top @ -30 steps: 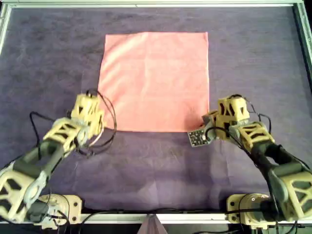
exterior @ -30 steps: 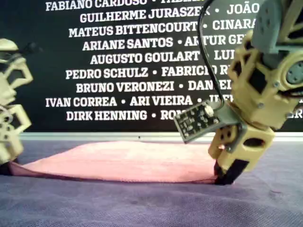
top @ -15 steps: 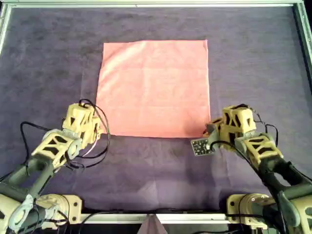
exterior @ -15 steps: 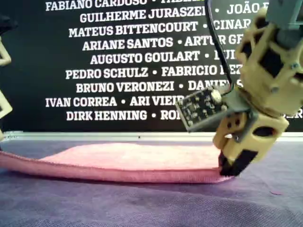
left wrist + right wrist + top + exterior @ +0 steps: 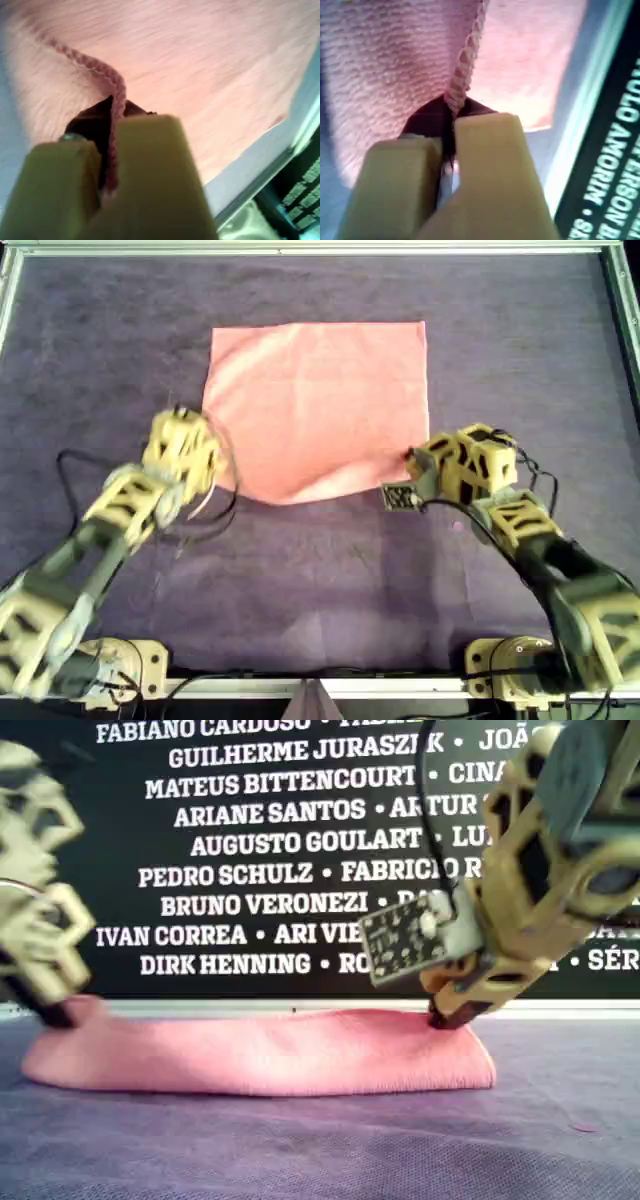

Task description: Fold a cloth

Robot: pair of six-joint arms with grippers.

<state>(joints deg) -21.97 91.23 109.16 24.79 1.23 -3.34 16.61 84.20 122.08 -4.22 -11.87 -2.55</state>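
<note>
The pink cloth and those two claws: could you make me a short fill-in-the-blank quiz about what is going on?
1. The cloth is colored ____.
2. It lies on a dark ____ mat.
3. My first gripper is ____ on the cloth's hem.
4. The number of grippers pinching the cloth, counting my second gripper, is ____.

Missing words: pink; purple; shut; two

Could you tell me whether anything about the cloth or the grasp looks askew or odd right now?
Nothing stands out. The cloth is lifted at its two near corners, each pinched in a claw; its near edge sags between them, as expected mid-fold.
</note>
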